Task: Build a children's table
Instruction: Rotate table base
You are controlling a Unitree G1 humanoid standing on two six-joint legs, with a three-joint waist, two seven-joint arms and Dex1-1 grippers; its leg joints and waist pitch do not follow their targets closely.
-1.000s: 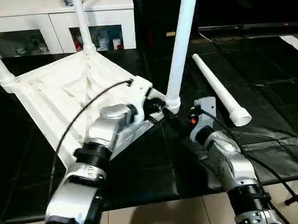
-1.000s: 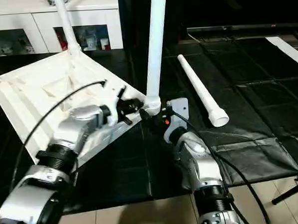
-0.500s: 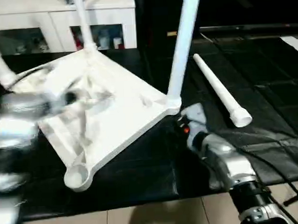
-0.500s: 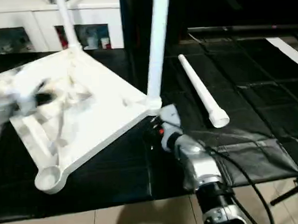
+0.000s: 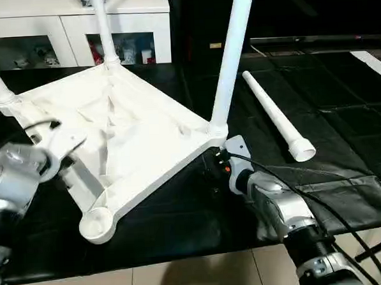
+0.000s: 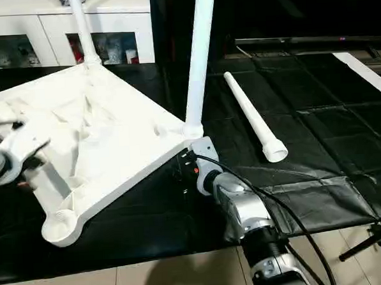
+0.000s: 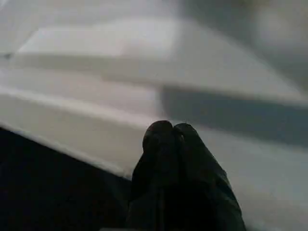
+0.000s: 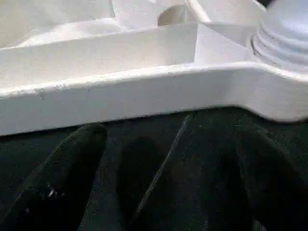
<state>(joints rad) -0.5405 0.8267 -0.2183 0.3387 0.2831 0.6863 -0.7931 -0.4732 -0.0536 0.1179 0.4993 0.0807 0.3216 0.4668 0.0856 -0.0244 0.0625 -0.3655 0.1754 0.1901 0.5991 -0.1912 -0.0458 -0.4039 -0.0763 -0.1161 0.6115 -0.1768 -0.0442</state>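
Three legs are standing up from the overturned table top (image 5: 132, 133), and one corner socket (image 5: 97, 223), the one nearest you, is sitting empty. The fourth leg (image 5: 275, 116) is lying loose on the black mat (image 5: 341, 96), well apart from the top on its right side. You are working the last-leg step, by my reading. Your left gripper (image 7: 169, 144) is hovering over the top's left edge, fingers pressed together and holding nothing. Your right gripper (image 8: 159, 168) is waiting spread wide and empty, just beside the top's right corner. Next you are needing to fetch that loose leg and seat it in the empty socket.
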